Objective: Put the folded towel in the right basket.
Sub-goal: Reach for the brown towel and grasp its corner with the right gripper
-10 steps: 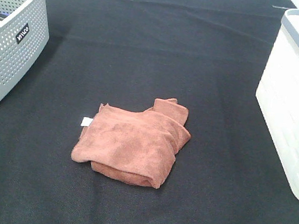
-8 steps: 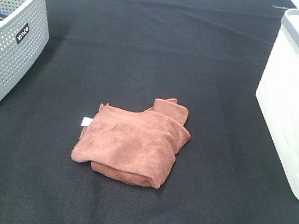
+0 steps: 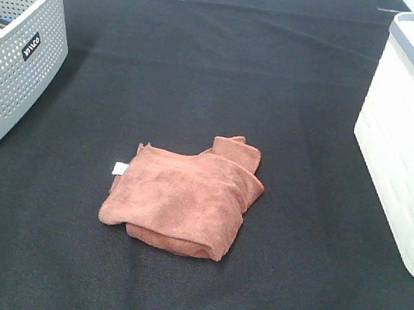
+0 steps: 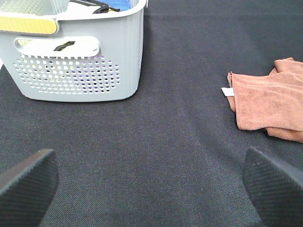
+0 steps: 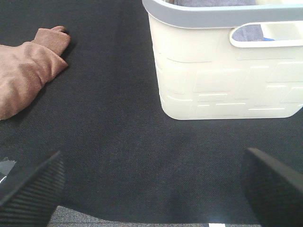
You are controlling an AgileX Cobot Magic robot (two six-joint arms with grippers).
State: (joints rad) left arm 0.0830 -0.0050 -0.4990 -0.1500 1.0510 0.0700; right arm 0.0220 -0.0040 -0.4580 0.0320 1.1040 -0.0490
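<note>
Both the left fingers [image 4: 28,184] and the right fingers [image 5: 31,189] hung spread wide and empty, high over the worktop [image 3: 205,61], apparently poised for a reach. The folded towel [image 3: 184,202] lay mid-worktop, ungrasped, well apart from the right basket [image 3: 411,146].

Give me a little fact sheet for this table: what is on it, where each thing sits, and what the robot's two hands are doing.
Surface: black cloth
Item to move: folded towel, brown, lying flat mid-table, touching neither basket
Destination: right basket, cream with a grey rim, at the right edge
Other container: left basket, grey and perforated, at the left edge, some items inside
Hand one: left gripper, open, holding nothing
Hand two: right gripper, open, holding nothing
Task status: towel not yet picked up
</note>
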